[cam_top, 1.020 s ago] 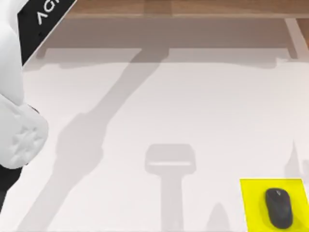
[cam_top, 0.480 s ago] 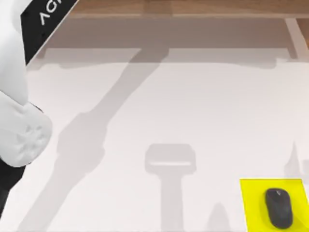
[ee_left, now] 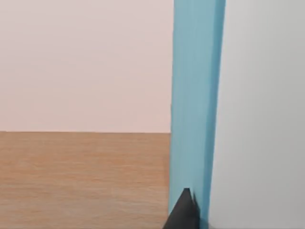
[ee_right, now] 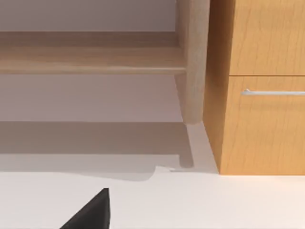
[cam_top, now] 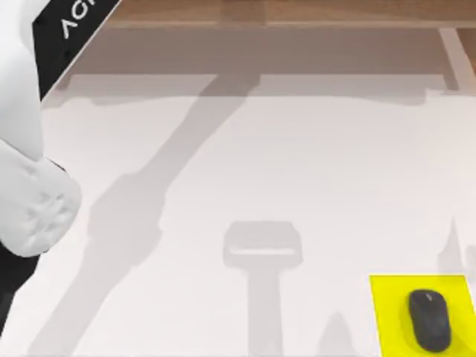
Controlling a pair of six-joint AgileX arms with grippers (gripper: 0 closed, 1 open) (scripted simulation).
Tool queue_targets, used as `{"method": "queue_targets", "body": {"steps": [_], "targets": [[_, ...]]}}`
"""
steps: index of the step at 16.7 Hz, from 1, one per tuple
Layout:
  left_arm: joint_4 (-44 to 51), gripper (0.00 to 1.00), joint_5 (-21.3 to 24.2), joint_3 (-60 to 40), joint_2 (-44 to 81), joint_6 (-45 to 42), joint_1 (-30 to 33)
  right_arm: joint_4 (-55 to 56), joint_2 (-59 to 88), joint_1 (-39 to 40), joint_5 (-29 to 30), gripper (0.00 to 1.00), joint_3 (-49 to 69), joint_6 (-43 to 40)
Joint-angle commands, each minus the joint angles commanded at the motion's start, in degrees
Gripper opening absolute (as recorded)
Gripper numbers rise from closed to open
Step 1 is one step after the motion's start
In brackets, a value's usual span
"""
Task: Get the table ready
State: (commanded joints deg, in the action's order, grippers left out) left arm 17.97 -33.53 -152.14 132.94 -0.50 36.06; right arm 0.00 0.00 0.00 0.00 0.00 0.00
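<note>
The table [cam_top: 297,163] is a wide white top with a light wooden frame [cam_top: 260,11] along its far edge. My left arm [cam_top: 30,201] rises as a bulky white body over the table's left edge. A dark tip of my left gripper [ee_left: 183,213] shows in the left wrist view, against a tall blue panel [ee_left: 195,105]. In the right wrist view a dark tip of my right gripper [ee_right: 90,213] hangs low over the white tabletop [ee_right: 214,200].
A small yellow mat [cam_top: 390,312] lies at the table's near right corner with a black computer mouse [cam_top: 430,320] on it. A wooden cabinet [ee_right: 262,119] with a metal drawer handle [ee_right: 274,92] stands beyond the table's edge. A wooden floor [ee_left: 81,176] lies beside the blue panel.
My left arm has shifted slightly to the right over the table's left edge. The mat and mouse have not moved.
</note>
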Motion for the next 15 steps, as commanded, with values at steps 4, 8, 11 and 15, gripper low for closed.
{"method": "queue_targets", "body": {"steps": [4, 8, 11, 15], "targets": [[0.0, 0.00, 0.0, 0.0, 0.0, 0.0, 0.0, 0.0, 0.0, 0.0, 0.0, 1.00, 0.0, 0.0], [0.0, 0.00, 0.0, 0.0, 0.0, 0.0, 0.0, 0.0, 0.0, 0.0, 0.0, 1.00, 0.0, 0.0], [0.0, 0.00, 0.0, 0.0, 0.0, -0.1, 0.2, 0.0, 0.0, 0.0, 0.0, 1.00, 0.0, 0.0], [-1.5, 0.00, -0.9, 4.2, -3.6, -0.1, 0.9, 0.0, 0.0, 0.0, 0.0, 1.00, 0.0, 0.0]]}}
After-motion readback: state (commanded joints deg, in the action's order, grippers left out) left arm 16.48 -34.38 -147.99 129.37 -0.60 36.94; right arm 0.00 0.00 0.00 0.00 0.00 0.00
